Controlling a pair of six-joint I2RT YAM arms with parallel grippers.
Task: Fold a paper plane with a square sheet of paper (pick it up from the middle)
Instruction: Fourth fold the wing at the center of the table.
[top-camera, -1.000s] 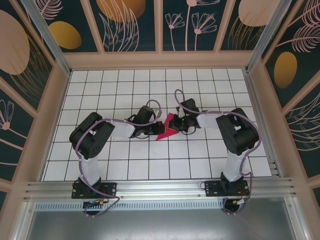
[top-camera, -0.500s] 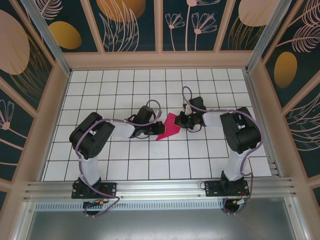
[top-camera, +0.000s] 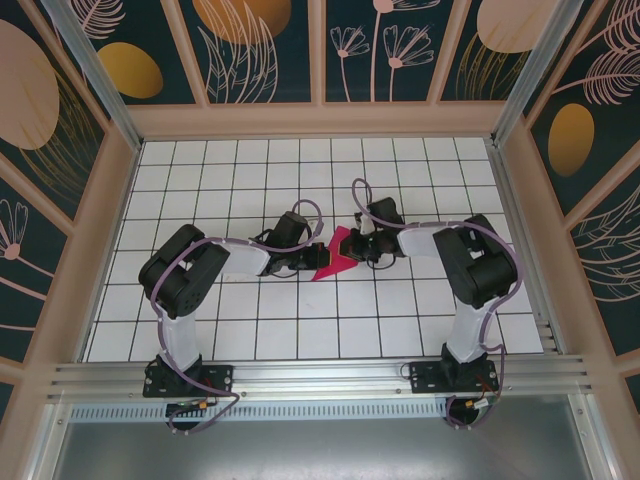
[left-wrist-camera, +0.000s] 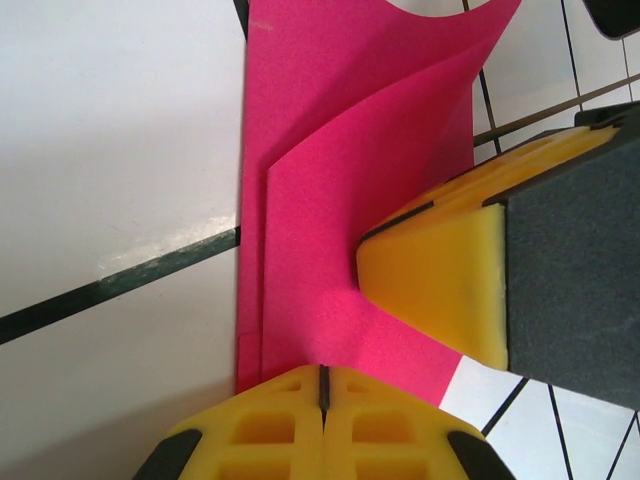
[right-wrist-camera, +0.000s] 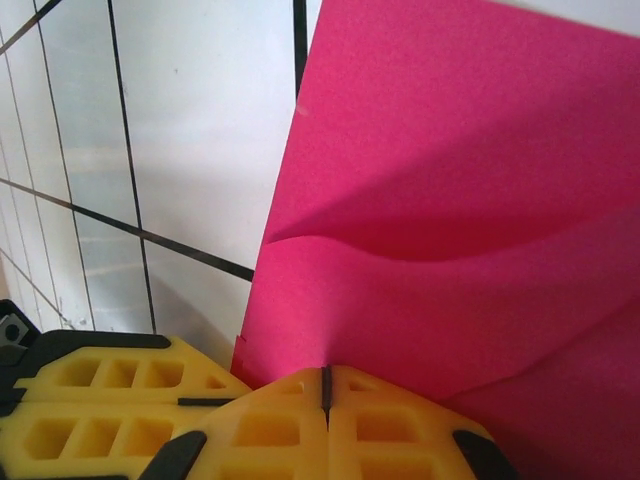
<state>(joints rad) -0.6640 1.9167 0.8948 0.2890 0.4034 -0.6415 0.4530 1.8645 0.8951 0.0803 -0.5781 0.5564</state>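
Moved: right gripper (right-wrist-camera: 326, 386) had swung back left and nearer than half a second before, bowing the pink paper (top-camera: 334, 258) again.
Paper: partly folded, layered, mid-table (top-camera: 300, 330) between both grippers, one flap arched up.
Left gripper (left-wrist-camera: 322, 386): closed, pinching the paper's left edge.
Right gripper: closed, pinching the right edge.
Handling: probably light, floppy, easily creased or torn; best gripped at the edges near the fold.
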